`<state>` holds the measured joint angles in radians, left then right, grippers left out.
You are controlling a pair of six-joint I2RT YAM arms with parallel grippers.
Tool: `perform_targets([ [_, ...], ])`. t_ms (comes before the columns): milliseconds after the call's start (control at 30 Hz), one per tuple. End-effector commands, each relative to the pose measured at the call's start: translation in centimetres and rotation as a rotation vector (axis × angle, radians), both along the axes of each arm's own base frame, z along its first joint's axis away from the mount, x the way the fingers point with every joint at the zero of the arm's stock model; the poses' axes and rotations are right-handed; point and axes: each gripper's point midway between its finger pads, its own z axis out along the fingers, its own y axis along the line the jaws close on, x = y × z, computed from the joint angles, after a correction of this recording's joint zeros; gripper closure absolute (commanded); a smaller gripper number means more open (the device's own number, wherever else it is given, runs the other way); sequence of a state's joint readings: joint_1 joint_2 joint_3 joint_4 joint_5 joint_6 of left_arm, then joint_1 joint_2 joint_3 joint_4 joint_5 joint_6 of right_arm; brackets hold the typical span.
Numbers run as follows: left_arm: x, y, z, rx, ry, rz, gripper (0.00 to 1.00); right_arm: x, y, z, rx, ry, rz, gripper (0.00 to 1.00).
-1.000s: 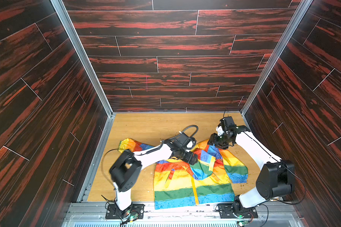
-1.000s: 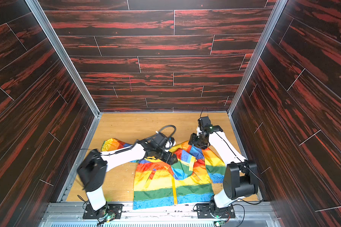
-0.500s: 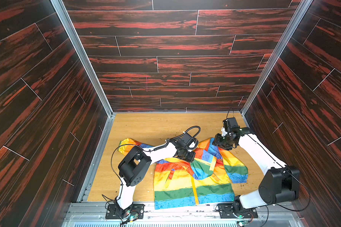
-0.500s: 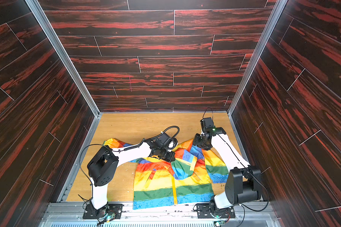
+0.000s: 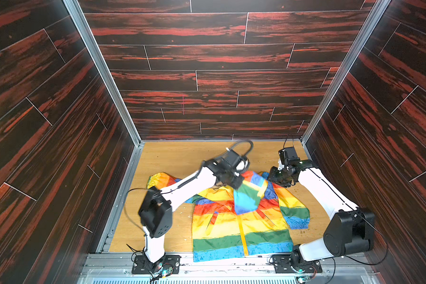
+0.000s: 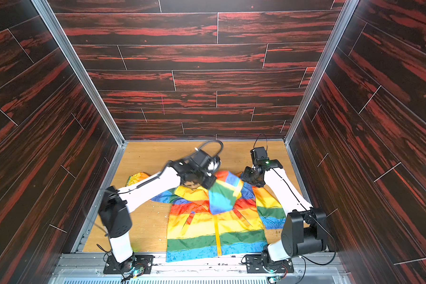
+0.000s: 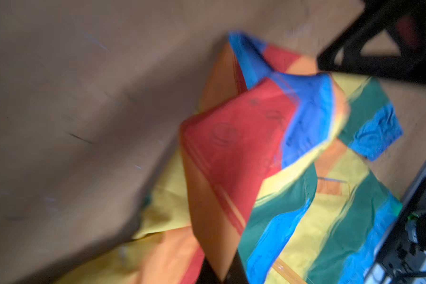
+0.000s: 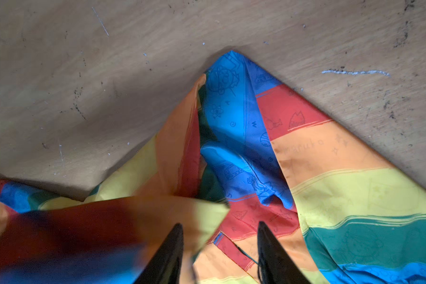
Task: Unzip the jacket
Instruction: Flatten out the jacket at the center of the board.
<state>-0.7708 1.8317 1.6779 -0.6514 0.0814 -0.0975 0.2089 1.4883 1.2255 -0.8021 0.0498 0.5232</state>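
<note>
The limp, slippery jacket [image 5: 231, 228] is clamped at its hood [image 5: 249, 196] by the left end effector [image 5: 236, 185], the right end effector [image 8: 220, 225] is held parted, and a pinch at the zipper [image 5: 242, 237] is advised.

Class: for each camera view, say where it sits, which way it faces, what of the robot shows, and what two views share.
Both top views: high over the base end, facing down at the jacket on the table; both arms whole.
Left wrist: on the left arm, facing down at the jacket's lifted fold; the right arm at the edge.
Right wrist: on the right arm, facing down at jacket and table; its fingers, apart.
Shared: both wrist views show that fold.
</note>
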Motion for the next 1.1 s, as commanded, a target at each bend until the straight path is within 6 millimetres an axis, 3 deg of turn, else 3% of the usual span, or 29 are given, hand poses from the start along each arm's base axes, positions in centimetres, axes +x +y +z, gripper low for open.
perform_targets([
  [0, 4.1, 4.3, 2.9, 0.157, -0.209, 0.059, 1.0, 0.2, 0.0, 0.4, 0.011, -0.015, -0.009, 0.5],
  [200, 14.1, 7.0, 3.9, 0.309, -0.363, 0.161, 1.0, 0.8, 0.8, 0.3, 0.045, -0.015, 0.005, 0.5],
  [400, 25.2, 9.9, 5.2, 0.301, -0.528, 0.326, 1.0, 1.2, 1.5, 0.0, 0.077, -0.006, 0.014, 0.5],
  [433, 26.7, 10.5, 4.9, 0.301, -0.554, 0.354, 0.94, 1.3, 1.6, -0.1, 0.082, -0.005, 0.015, 0.5],
  [467, 28.6, 11.6, 4.7, 0.297, -0.597, 0.409, 0.68, 1.4, 1.7, 0.0, 0.085, -0.005, 0.015, 0.5],
  [500, 29.7, 12.9, 4.1, 0.313, -0.614, 0.458, 0.33, 1.5, 1.8, 0.0, 0.087, -0.003, 0.017, 0.5],
  [533, 30.5, 14.7, 3.5, 0.339, -0.624, 0.533, 0.07, 1.6, 1.9, 0.0, 0.087, -0.003, 0.02, 0.49],
  [567, 31.0, 16.5, 2.9, 0.359, -0.614, 0.599, 0.0, 1.7, 1.9, 0.1, 0.081, -0.002, 0.023, 0.49],
  [700, 30.6, 20.5, 2.4, 0.32, -0.518, 0.733, 0.0, 2.5, 1.5, -0.6, 0.048, 0.008, 0.021, 0.47],
  [800, 28.5, 20.2, 2.3, 0.229, -0.389, 0.717, 0.0, 3.9, 2.5, -1.6, 0.065, 0.018, 0.071, 0.44],
  [867, 25.6, 17.9, 1.1, 0.154, -0.241, 0.6, 0.0, 5.1, 2.7, -2.6, 0.04, 0.043, 0.093, 0.43],
  [967, 21.1, 17.2, -1.1, 0.104, -0.108, 0.59, 0.0, 7.2, 2.8, -4.2, -0.016, 0.051, 0.115, 0.4],
  [1067, 18.0, 20.1, -3.2, 0.096, -0.142, 0.729, 0.0, 9.6, 2.5, -6.2, -0.08, 0.084, 0.124, 0.39],
])
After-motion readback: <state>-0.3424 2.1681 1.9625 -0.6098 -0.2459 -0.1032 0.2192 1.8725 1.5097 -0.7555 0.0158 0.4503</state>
